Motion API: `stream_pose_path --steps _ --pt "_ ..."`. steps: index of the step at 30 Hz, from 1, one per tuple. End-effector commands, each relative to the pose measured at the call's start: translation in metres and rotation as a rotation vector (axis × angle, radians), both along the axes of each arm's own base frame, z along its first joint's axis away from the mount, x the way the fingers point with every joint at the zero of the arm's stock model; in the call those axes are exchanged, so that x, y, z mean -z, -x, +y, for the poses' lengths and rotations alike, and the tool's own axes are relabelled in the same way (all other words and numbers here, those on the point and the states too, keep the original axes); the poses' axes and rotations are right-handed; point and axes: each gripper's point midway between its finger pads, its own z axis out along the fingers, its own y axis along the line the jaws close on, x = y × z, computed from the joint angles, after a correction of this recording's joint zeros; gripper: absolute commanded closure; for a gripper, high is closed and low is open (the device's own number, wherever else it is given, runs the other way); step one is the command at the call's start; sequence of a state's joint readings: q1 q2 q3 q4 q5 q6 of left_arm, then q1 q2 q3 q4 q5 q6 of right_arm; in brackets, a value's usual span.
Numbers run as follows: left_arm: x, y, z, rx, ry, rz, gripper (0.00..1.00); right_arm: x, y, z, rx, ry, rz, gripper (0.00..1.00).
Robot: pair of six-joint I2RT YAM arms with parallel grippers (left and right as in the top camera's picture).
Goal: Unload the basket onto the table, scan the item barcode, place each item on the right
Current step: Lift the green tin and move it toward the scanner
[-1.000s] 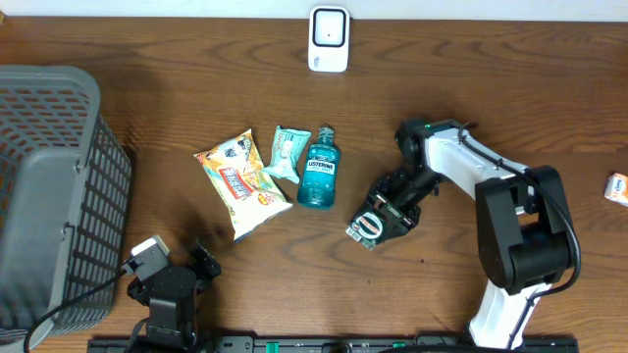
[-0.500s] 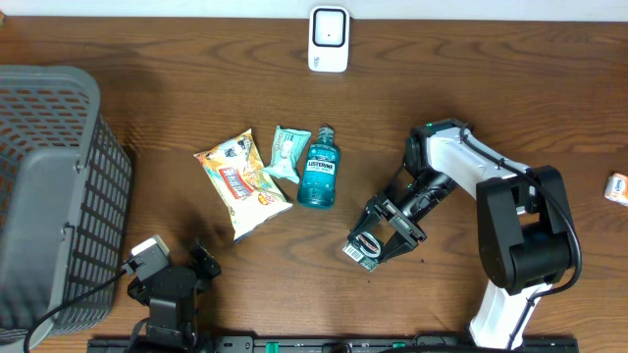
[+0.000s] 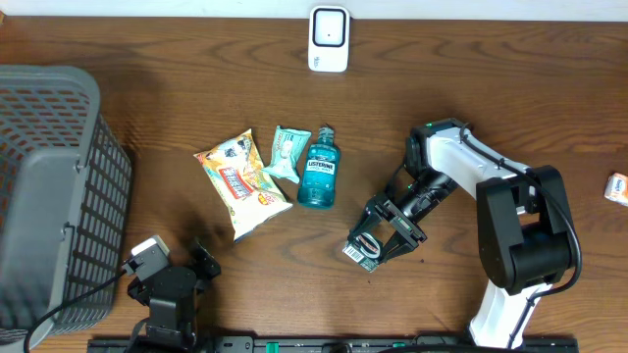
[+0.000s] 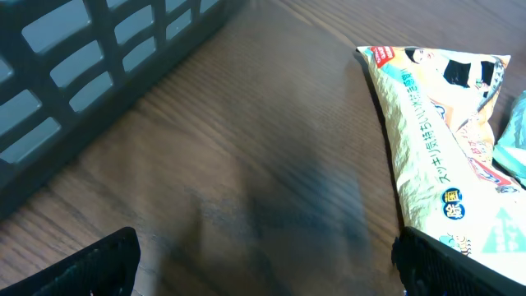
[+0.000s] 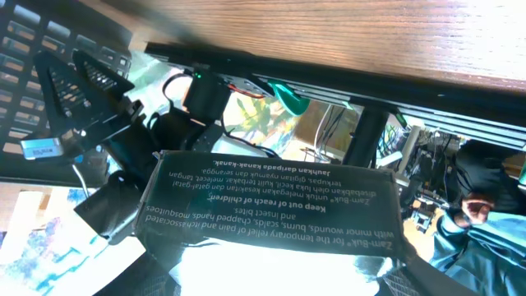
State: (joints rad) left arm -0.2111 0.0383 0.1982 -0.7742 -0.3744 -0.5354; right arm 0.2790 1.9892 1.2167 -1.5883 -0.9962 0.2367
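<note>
Overhead view: the right gripper (image 3: 378, 235), clamped on the small box (image 3: 359, 252), has drawn it toward the table's (image 3: 177, 108) near edge and rolled its barcode face up, seemingly readying it for the white scanner (image 3: 328, 39) at the far edge, while the left gripper (image 4: 271, 267) waits wide open.

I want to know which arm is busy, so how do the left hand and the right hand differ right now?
The left hand stands wide open and empty; the right hand is closed on a dark box. The left hand sits near the grey basket, by the snack bag; the right hand is right of the mouthwash bottle. Both are above the wooden table.
</note>
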Motion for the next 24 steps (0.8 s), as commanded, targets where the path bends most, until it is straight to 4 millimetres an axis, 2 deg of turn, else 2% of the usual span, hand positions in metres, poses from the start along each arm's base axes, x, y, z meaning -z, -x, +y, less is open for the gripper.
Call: stream_pose_path --steps 1,7,13,18,21,24 --pt "0.007 0.006 0.004 -0.018 -0.018 0.037 0.02 -0.003 -0.009 0.004 0.023 -0.038 -0.035 0.57" --pt "0.007 0.006 0.004 -0.018 -0.018 0.037 0.02 0.006 -0.039 0.02 0.113 -0.108 -0.139 0.63" --pt "0.007 0.006 0.004 -0.018 -0.018 0.037 0.02 -0.007 -0.061 0.032 0.206 -0.237 -0.177 0.63" --pt "0.007 0.006 0.004 -0.018 -0.018 0.037 0.02 -0.015 -0.08 0.023 0.234 -0.28 -0.26 0.6" --pt "0.007 0.006 0.004 -0.018 -0.017 0.037 0.02 -0.024 -0.105 0.012 0.248 -0.299 -0.374 0.6" --pt "0.007 0.006 0.004 -0.018 -0.018 0.037 0.02 -0.028 -0.133 -0.005 0.214 -0.224 -0.518 0.65"
